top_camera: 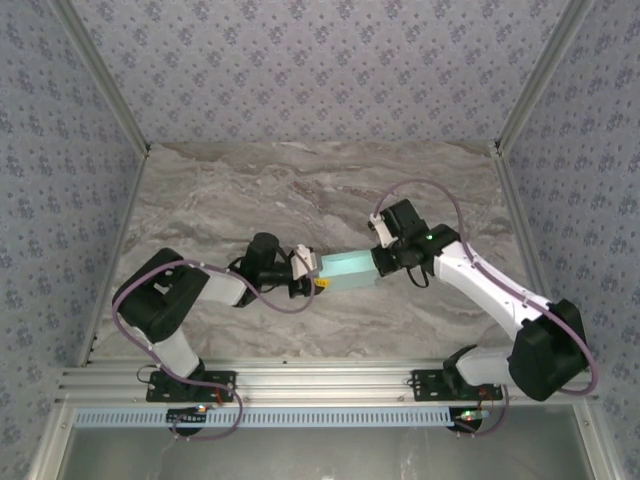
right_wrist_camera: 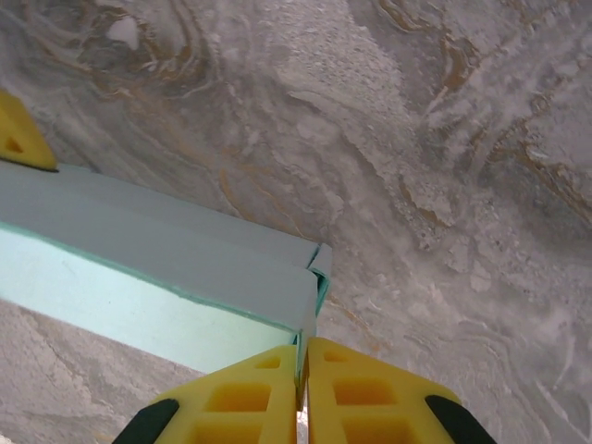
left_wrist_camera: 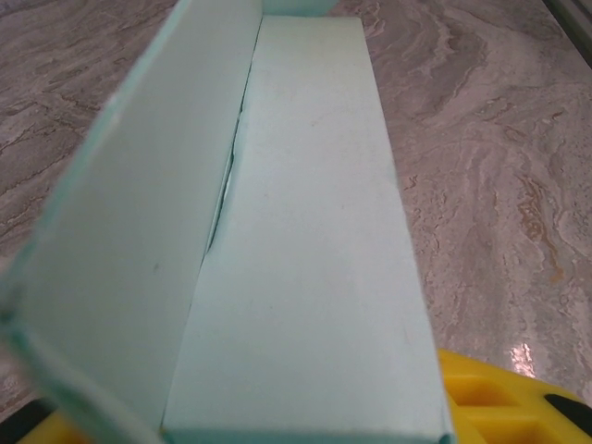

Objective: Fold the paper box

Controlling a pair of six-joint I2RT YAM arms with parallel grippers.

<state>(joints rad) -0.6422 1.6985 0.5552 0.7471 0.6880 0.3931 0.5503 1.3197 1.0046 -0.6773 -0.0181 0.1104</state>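
Right claw point(right_wrist_camera: 302, 363) pinched almost flat, its yellow fingers point(right_wrist_camera: 250, 402) nipping a thin edge at one end of the paper box point(right_wrist_camera: 166, 268), which runs away from it toward the other arm. Left claw point(top_camera: 310, 276) at a middling spread, astride the box's opposite end with a finger on either side and the card wedged between; in the left wrist view one long flap point(left_wrist_camera: 139, 231) stands up along the left side. Box spans claw to claw near the middle of the marble-patterned table point(top_camera: 300, 190).
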